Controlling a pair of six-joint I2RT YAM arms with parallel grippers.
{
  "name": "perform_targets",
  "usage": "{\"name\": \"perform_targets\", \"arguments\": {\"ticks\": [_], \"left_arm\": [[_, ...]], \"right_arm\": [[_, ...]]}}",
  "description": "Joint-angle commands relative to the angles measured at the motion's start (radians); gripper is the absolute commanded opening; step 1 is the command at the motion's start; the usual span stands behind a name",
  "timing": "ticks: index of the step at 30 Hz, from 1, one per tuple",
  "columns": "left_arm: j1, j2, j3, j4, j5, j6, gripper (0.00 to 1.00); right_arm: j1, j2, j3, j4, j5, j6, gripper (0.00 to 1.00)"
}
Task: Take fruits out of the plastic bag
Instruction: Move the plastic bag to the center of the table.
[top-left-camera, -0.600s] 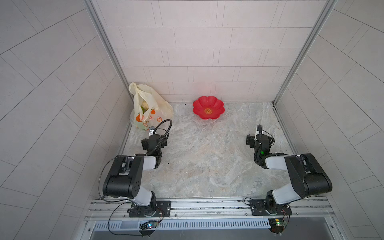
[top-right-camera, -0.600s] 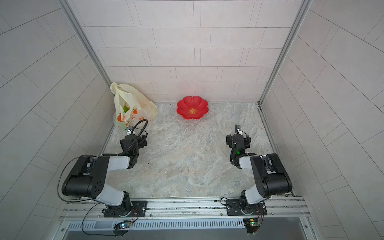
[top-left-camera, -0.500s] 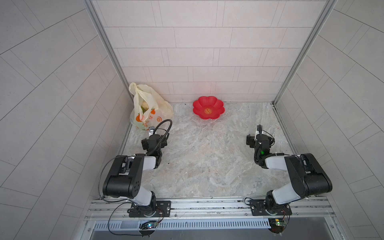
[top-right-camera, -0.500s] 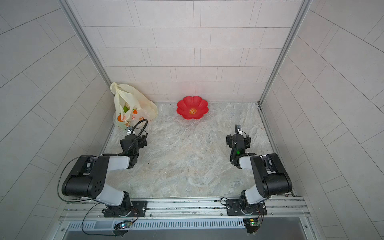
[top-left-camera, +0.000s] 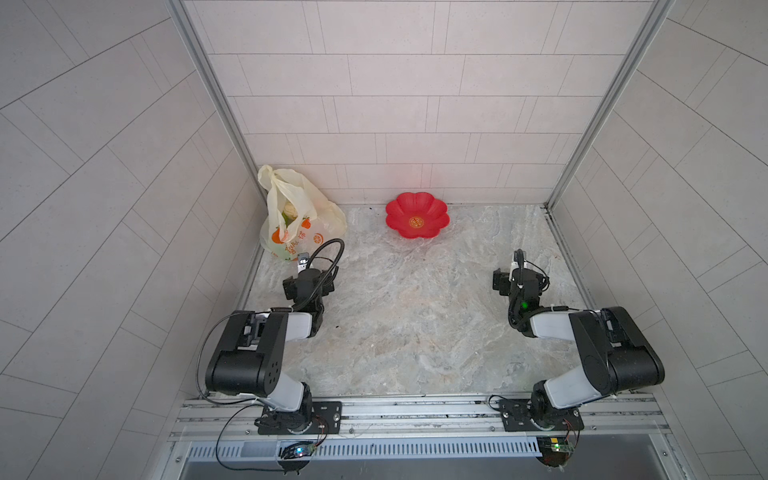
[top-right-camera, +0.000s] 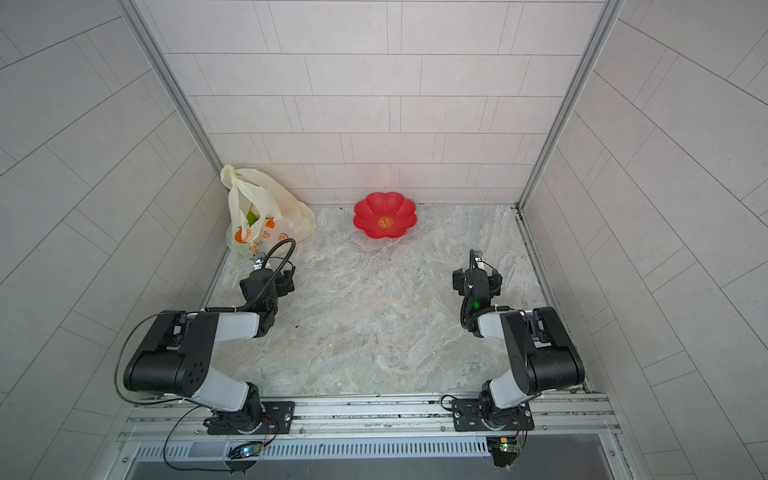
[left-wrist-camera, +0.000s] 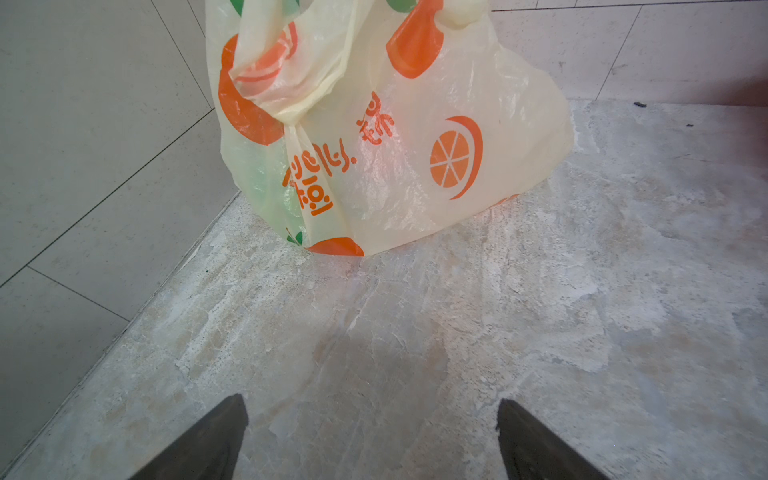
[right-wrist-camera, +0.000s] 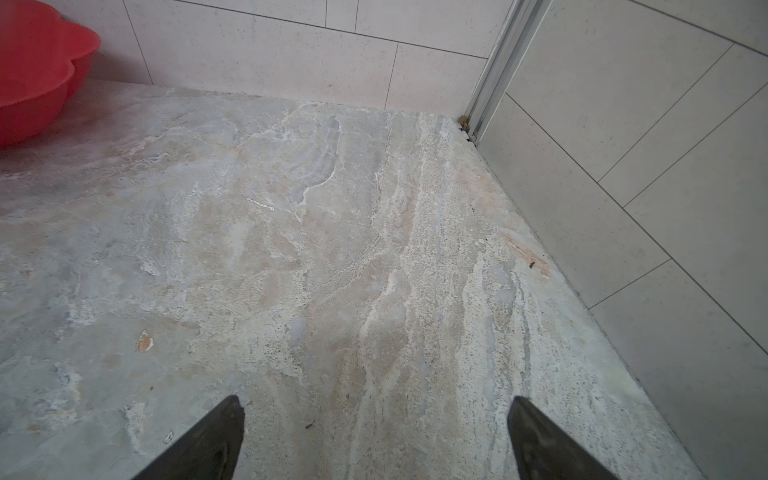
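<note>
**Top views.** The plastic bag (top-left-camera: 291, 222) stands in the far left corner of the marbled table (top-left-camera: 415, 316), against both walls, with its loop handles up. In a top view, a green fruit (top-right-camera: 251, 218) shows at its mouth; the other contents cannot be made out. The left gripper (top-left-camera: 305, 270) points at the bag from just in front of it and does not touch it. The right gripper (top-left-camera: 519, 272) is well apart, on the opposite side. A red flower-shaped dish (top-left-camera: 417, 215) sits by the back wall.

**Left wrist view.** Both dark fingertips (left-wrist-camera: 224, 436) are spread wide, with only bare table between them. The bag lies ahead of the jaws, roughly in line with the gap and clear of both tips.

**Right wrist view.** The jaws are likewise wide apart over bare table, holding nothing. The dish's rim shows at the picture's edge.
</note>
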Motion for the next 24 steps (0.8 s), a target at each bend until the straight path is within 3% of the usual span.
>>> {"name": "perform_targets", "arguments": {"ticks": [1,24], "left_arm": [[0.005,-0.002,0.012,0.012,-0.009,0.009,1.00],[0.006,-0.002,0.014,0.008,-0.004,0.009,1.00]], "right_arm": [[-0.005,0.003,0.013,-0.015,0.003,0.009,0.99],[0.000,-0.012,0.015,-0.023,0.004,-0.002,0.99]]}}
